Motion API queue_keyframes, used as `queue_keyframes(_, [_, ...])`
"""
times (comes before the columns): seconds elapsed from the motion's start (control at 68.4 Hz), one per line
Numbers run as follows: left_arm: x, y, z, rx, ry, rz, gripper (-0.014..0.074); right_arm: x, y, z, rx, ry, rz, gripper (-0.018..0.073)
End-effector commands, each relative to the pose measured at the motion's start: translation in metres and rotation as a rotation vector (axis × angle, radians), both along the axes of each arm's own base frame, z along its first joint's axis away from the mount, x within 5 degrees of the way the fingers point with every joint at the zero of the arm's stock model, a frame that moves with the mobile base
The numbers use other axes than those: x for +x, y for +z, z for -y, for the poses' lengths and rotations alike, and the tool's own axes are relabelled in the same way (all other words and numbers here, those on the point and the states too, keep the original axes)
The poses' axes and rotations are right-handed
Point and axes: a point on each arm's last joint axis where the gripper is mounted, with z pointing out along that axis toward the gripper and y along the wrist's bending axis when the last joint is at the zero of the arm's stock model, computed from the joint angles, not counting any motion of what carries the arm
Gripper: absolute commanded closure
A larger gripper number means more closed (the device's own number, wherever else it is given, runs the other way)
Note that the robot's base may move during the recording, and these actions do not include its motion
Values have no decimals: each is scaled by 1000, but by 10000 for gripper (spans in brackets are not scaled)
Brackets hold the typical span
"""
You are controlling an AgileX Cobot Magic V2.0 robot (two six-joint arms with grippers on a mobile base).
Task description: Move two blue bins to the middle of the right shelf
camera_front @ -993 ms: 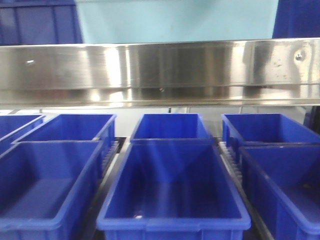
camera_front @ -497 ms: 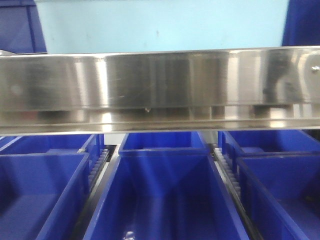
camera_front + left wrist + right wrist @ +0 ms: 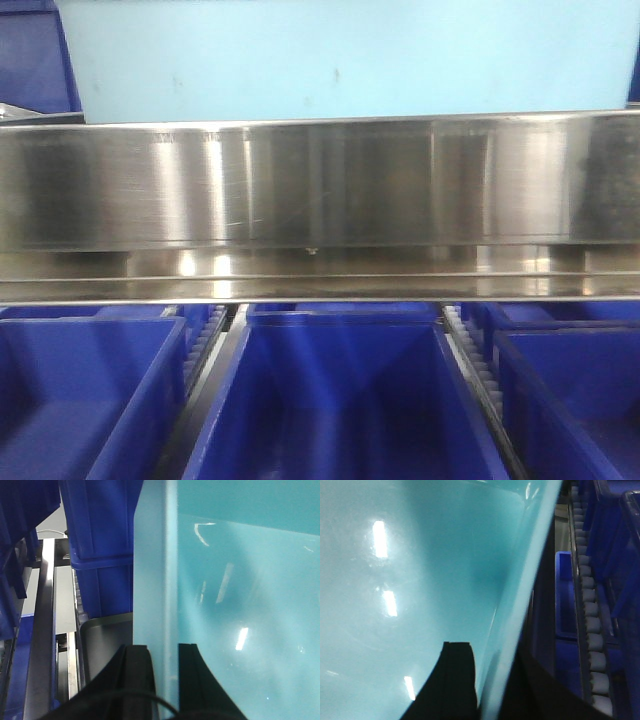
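Teamwork: left gripper (image 3: 162, 652) and right gripper (image 3: 487, 677) pinch walls of pale turquoise plastic bin (image 3: 340, 60); level, matched travel should clear brushed steel rail (image 3: 320, 185).

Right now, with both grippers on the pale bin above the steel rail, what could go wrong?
1. Left gripper and right gripper each pinch one thin wall of the pale bin; uneven arm motion could twist it or let it slip.
2. Its lower edge meets the steel rail in the front view; pushing forward could catch it.
3. A dark blue bin stands close beside it in the left wrist view; a sideways shift could knock it.
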Motion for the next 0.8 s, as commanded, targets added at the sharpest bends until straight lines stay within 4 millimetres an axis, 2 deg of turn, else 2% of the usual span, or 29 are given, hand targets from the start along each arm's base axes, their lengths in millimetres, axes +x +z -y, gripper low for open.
queue_keyframes(0.0, [-8,17,3,-119,-36,67,707,-3,8,-1,8,24,52,712])
queue_keyframes(0.789, [-8,17,3,-119,-36,67,707,-3,8,-1,8,24,52,712])
